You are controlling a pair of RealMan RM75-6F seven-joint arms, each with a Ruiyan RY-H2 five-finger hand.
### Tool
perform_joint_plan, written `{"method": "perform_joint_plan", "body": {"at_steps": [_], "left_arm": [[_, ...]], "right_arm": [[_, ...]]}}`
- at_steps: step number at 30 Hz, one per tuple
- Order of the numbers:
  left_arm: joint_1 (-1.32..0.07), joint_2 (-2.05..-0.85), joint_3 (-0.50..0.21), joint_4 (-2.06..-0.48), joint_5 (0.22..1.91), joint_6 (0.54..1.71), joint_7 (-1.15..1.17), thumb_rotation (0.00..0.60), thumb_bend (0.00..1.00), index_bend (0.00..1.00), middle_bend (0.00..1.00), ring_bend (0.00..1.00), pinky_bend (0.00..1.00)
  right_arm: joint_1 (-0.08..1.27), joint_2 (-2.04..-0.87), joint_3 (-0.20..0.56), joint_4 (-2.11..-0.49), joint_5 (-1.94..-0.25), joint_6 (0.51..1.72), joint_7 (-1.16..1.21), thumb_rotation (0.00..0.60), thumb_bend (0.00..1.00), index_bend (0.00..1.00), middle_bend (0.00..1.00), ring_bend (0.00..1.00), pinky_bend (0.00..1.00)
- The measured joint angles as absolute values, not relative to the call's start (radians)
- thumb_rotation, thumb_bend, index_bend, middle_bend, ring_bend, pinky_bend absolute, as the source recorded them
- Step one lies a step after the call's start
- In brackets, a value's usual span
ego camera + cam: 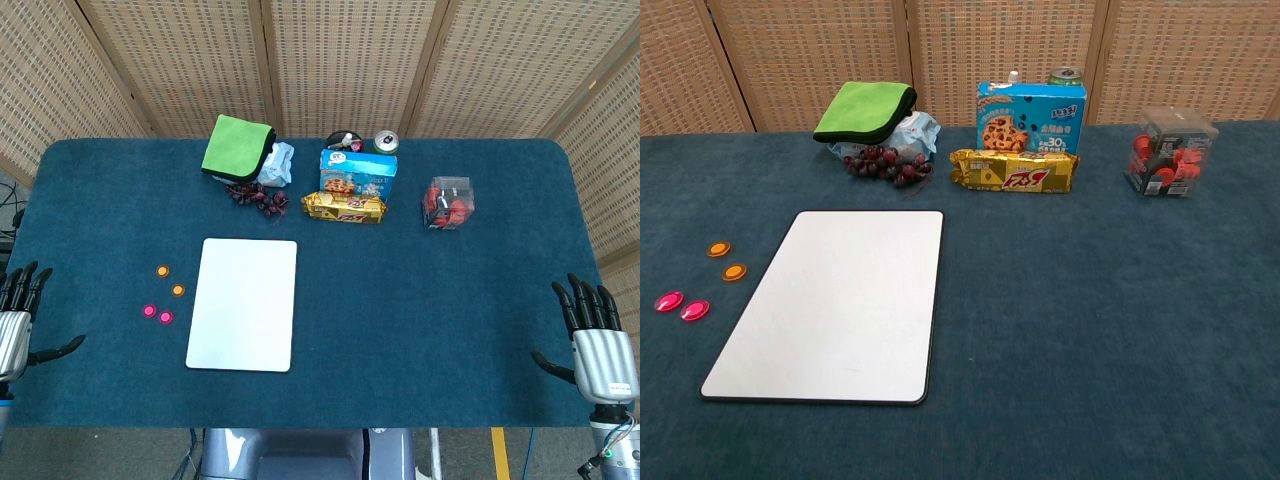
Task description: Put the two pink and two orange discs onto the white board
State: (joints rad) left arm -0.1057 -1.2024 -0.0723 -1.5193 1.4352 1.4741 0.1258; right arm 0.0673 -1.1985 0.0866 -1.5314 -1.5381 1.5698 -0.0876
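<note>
Nothing has been placed yet: the white board (243,303) lies bare, so the step in hand is the first pick. The left hand (18,318) rests at the table's near left edge, fingers spread and holding nothing; the right hand (595,340) sits likewise empty and spread at the near right edge. All four discs lie to the right of the left hand and toward the board: two pink discs (157,314) side by side, nearer that hand, and two orange discs (170,281) just beyond them, beside the board's left edge. The next move likely calls for the left hand to reach right and pinch a thin, flat pink disc. At the back, a blue biscuit box (1030,118) reads "30%"; the gold packet (1013,172) carries lettering I cannot read with confidence.
</note>
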Motion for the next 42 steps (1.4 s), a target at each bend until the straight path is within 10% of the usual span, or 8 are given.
{"method": "perform_joint_plan", "body": {"at_steps": [20, 24, 29, 42], "left_arm": [[-0.129, -1.197, -0.065, -1.505, 1.419, 1.404, 0.102, 0.405, 0.0, 0.0, 0.0, 0.0, 0.0], [-0.149, -1.195, -0.069, -1.502, 1.402, 1.355, 0.085, 0.491, 0.0, 0.0, 0.0, 0.0, 0.0], [-0.201, -1.196, -0.069, -1.481, 1.391, 1.243, 0.051, 0.597, 0.0, 0.18, 0.0, 0.0, 0.0], [-0.331, -1.249, -0.038, -1.365, 1.44, 1.048, -0.055, 0.6, 0.1, 0.32, 0.0, 0.0, 0.0]], "right_arm": [[0.067, -1.192, 0.086, -1.544, -1.529, 1.559, -0.097, 0.6, 0.0, 0.0, 0.0, 0.0, 0.0], [0.067, -1.191, 0.086, -1.545, -1.527, 1.555, -0.091, 0.6, 0.0, 0.0, 0.0, 0.0, 0.0], [0.069, -1.186, 0.085, -1.551, -1.522, 1.545, -0.093, 0.6, 0.0, 0.0, 0.0, 0.0, 0.0], [0.072, -1.176, 0.083, -1.563, -1.513, 1.529, -0.093, 0.6, 0.0, 0.0, 0.0, 0.0, 0.0]]}}
